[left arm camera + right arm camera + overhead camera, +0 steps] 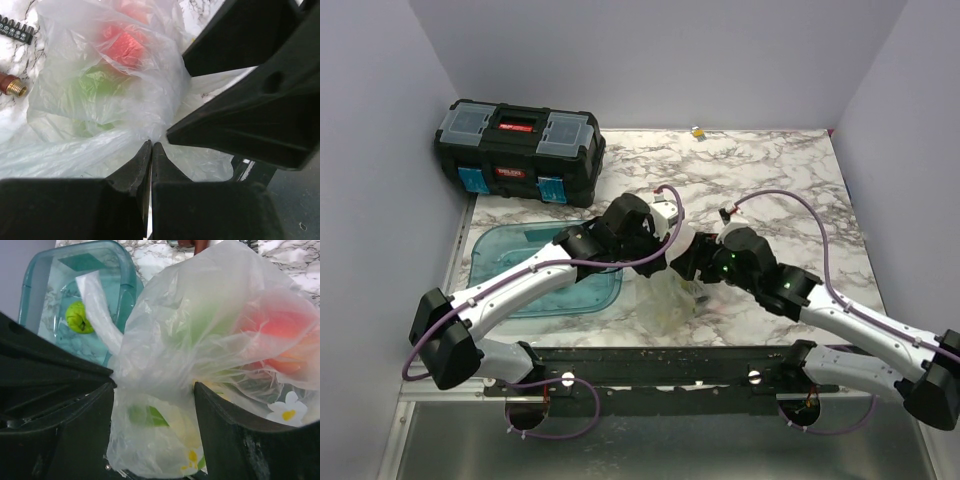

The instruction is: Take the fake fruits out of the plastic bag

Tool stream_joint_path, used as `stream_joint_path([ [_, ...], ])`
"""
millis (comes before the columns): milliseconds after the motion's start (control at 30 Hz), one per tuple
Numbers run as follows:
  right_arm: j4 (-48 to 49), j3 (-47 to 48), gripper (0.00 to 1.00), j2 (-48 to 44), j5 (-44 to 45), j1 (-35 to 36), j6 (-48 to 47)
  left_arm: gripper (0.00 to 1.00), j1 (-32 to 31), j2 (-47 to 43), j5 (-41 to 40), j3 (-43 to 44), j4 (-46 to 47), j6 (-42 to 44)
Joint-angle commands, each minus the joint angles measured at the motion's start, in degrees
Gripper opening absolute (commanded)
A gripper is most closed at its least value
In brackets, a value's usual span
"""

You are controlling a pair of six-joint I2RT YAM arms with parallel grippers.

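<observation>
Two robot arms meet over the marbled worktop (770, 180), where the plastic bag (672, 298) lies just to the right of a blue translucent tray (510, 300), with the fake fruits inside it: a red one (125, 42) and a green one (95, 85) glow through the crinkled film, while any others are too veiled to make out. The left gripper (151, 150) has its fingertips pressed together on a fold of the bag. The right gripper (155, 385) has its jaws standing apart, with a bunched part of the bag sitting loosely between them and nothing pinched. A round lime-green fruit (79, 316) lies loose in the tray, and a black toolbox (520, 150) stands well apart at the back left. The step in hand appears to be securing the bag so it can be opened or tipped out. To do that well, the left pinch should stay firm and slightly raised to keep the film taut. The right gripper should close on film alone, well away from the left hold and clear of the fruits' bulk. A slow, even pull matters, since the thin plastic looks likely to slip or tear, and the glossy fruits may roll once freed.
</observation>
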Motion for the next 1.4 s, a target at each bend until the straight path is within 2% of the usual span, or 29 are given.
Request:
stream_joint_path([
  [0, 4.70, 1.40, 0.69, 3.94, -4.21, 0.25, -1.52, 0.00, -0.34, -0.55, 3.40, -0.16, 1.90, 0.75],
  [133, 3.58, 1.25, 0.66, 5.64, 2.08, 0.25, 0.93, 0.00, -0.78, 0.24, 4.21, 0.15, 1.69, 0.47],
  [267, 1.76, -0.11, 0.55, 3.65, 9.37, 0.25, 4.76, 0.00, -0.87, 0.96, 4.37, 0.56, 1.41, 0.39],
  [433, 4.47, -2.89, 0.28, -0.15, 10.70, 0.25, 5.61, 0.00, -1.07, 1.42, 3.99, 0.64, 1.19, 0.46],
  [633, 2.22, -1.66, 0.11, -0.36, 15.27, 0.25, 5.24, 0.00, -1.13, 1.57, 3.50, 1.03, 0.74, 0.48],
  [700, 0.65, -1.09, 0.02, -0.05, 17.14, 0.25, 5.76, 0.00, -1.13, 1.18, 2.44, 0.94, 0.73, 0.56],
  [1100, -15.99, 1.58, 0.01, -3.07, 36.31, 0.25, 11.76, 0.00, -1.13, 0.53, -6.57, 1.56, -1.19, 0.21],
  [1167, -16.54, 1.82, 0.01, -3.70, 36.76, 0.25, 10.11, 0.00, -1.13, 0.18, -5.43, 1.54, -1.15, 0.62],
  [1267, -13.90, 2.21, 0.01, -4.27, 30.70, 0.29, 5.18, 0.00, -1.13, -1.52, 0.42, 0.41, 0.83, 2.04],
  [1367, -8.25, 1.52, 0.01, -5.48, 19.95, 0.25, -0.31, 0.29, -1.13, -1.76, 5.68, 0.04, 2.44, 2.08],
])
